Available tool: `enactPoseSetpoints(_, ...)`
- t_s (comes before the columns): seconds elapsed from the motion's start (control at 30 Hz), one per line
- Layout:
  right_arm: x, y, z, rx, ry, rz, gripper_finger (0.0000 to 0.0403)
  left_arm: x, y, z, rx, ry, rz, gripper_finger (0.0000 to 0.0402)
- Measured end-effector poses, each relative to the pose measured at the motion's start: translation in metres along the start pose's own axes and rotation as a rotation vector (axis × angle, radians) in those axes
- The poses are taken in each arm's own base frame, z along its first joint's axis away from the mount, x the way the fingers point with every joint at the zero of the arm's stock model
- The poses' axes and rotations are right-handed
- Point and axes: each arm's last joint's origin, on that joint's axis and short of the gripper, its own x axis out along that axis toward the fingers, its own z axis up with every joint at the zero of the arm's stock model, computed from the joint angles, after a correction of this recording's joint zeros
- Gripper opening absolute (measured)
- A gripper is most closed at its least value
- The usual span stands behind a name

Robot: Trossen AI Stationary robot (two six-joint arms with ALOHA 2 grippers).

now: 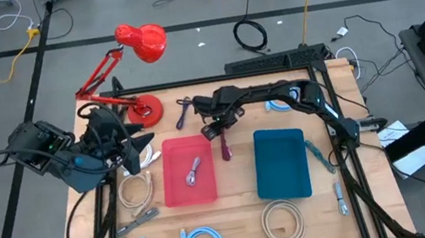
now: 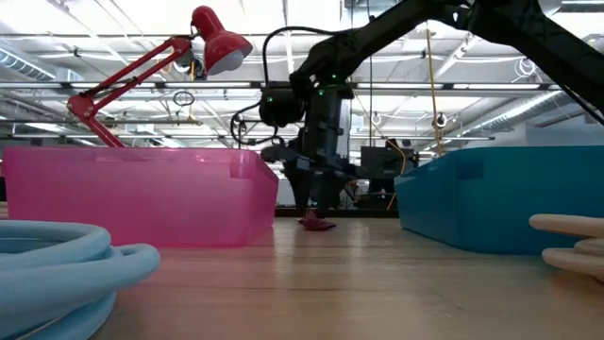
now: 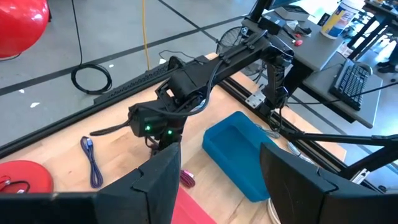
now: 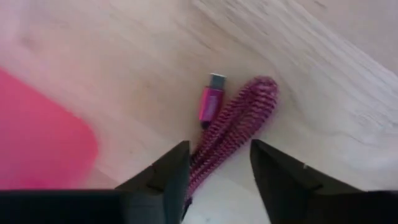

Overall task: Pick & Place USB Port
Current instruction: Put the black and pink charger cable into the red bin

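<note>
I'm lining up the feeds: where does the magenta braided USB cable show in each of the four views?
High view: magenta cable on the wood between pink bin and blue bin, under the right gripper.
Low view: a small magenta bit on the table below that gripper.
Left wrist view: magenta plug end beside the pink bin.
Right wrist view: folded cable with plug, running between the fingers.
Shared landmark: the pink bin.
</note>
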Motion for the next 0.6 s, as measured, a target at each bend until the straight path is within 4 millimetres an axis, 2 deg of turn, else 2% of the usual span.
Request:
enactPoseSetpoints(0.2, 0.025, -0.012, -0.012, 0.021, 0.059, -0.002, 0.0061, 0.0, 0.0, 0.0, -0.001, 0.001, 0.0, 0.0223)
enactPoseSetpoints(0.37, 0.035, -0.017, -0.019, 0.033, 0.086, -0.034, 0.0016, 0.0, 0.0, 0.0, -0.002, 0.001, 0.0, 0.0223)
enactPoseSetpoints(0.43, 0.028, -0.017, -0.019, 0.024, 0.064, -0.03, 0.0012, 0.0, 0.0, 0.0, -0.002, 0.001, 0.0, 0.0223)
enactPoseSetpoints(0.6, -0.009, -0.017, -0.018, 0.039, -0.064, -0.021, 0.0012, 0.0, 0.0, 0.0, -0.003, 0.001, 0.0, 0.0223)
